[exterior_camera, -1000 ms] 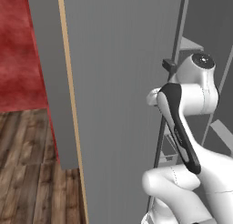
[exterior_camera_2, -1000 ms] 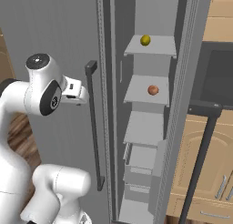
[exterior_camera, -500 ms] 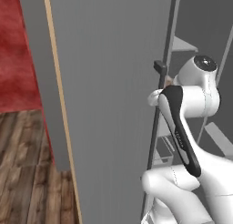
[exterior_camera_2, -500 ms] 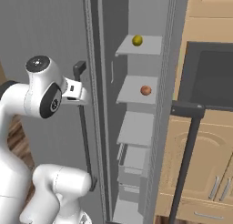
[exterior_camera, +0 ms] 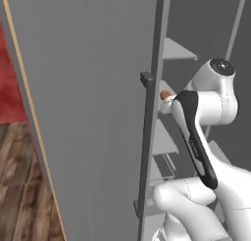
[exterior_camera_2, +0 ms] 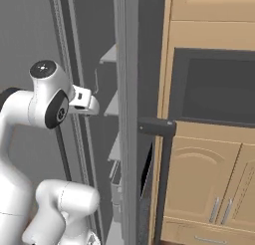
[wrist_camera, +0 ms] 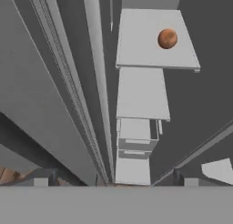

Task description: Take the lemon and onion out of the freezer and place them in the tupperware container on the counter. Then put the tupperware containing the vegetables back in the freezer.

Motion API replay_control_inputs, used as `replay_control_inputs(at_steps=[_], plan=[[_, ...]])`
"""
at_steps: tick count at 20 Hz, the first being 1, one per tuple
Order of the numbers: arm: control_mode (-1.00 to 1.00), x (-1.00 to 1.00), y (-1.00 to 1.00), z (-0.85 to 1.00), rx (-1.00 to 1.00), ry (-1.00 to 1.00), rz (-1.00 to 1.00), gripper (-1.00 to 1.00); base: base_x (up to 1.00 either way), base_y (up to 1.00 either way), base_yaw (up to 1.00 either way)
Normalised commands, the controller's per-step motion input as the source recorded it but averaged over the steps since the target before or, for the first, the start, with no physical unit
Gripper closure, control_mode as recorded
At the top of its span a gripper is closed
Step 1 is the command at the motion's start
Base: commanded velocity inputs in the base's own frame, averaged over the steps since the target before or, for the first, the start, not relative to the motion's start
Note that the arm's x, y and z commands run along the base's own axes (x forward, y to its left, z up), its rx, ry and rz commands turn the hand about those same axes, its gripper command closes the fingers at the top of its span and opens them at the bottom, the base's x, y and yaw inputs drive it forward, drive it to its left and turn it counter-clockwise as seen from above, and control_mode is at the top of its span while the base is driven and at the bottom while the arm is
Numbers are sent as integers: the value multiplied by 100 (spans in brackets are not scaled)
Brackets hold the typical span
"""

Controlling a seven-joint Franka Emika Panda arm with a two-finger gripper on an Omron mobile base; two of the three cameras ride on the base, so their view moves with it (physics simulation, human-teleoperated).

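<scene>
Tool (wrist_camera: 113, 180) wide open, empty, onion (wrist_camera: 167, 38) on freezer (exterior_camera: 98, 88) shelf, no legible text

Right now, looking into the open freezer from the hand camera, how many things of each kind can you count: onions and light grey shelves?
Onion: 1, on the top visible shelf
Light grey shelves: 2 plain ones; lower parts are unclear
Total: 3

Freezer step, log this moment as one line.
phase: freezer door open | tool: open, empty, facing shelves | onion: on a freezer shelf, untouched | next: likely reach for onion
</scene>
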Motion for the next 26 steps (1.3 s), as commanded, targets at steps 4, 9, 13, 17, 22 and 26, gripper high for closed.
replay_control_inputs(at_steps=[4, 9, 13, 17, 22, 26], plan=[[100, 0, 0, 0, 0, 0, 0, -100, 48, -32, 0], [-100, 4, -10, 7, 3, -1, 0, -100, 16, -10, 0], [-100, 0, -18, 36, 5, -10, 0, -100, 0, 0, 0], [-100, 0, -5, 51, 2, -13, 0, -100, 0, 0, 0], [-100, 22, 0, 53, 1, -5, 0, -100, 0, 0, 0], [-100, 46, -5, 47, 1, -2, 0, -100, 0, 0, 0]])
